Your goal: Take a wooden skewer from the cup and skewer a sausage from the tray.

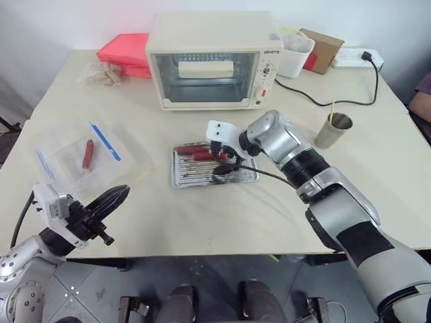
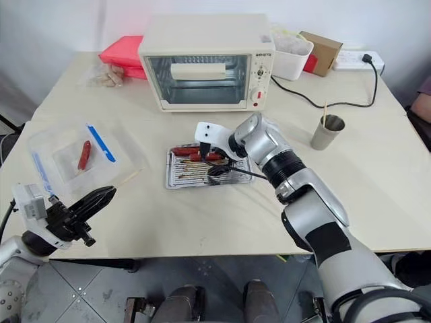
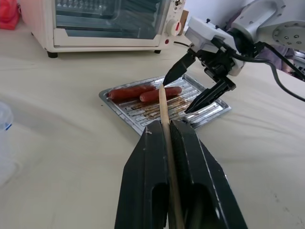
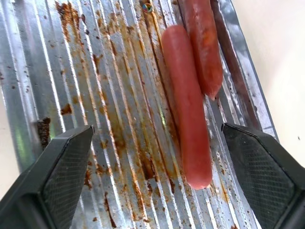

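Left gripper (image 3: 167, 143) at near left edge of table (image 1: 202, 222), fingers clamped tight on wooden skewer (image 3: 165, 112); stick runs out between the pads, tip aimed toward tray (image 1: 180, 176) at table centre. Right gripper (image 4: 157, 176) poised over tray, angled downward, jaws spread wide, nothing between them; fingertips (image 4: 62, 167) bracket the ribbed, grease-stained tray floor, with nearer sausage (image 4: 187, 105) lying between them, closer to one finger. Cannot tell whether tips touch the metal. Second sausage (image 4: 204, 43) just beside first, side by side, apparently touching along part of length, both along far side of tray. Cup (image 1: 333, 130) upright at right of table, well apart from tray, one more thin stick (image 1: 332, 112) standing in it. Toaster oven (image 1: 212, 60) at far centre, door shut. Clear plastic bag (image 1: 81, 155) flat at left, holding one red sausage (image 1: 87, 153). Pink box (image 1: 124, 48) far left behind oven; white tub (image 1: 294, 54) and cardboard box (image 1: 322, 48) far right; power strip (image 1: 357, 57) at far right corner, black cable trailing toward oven.
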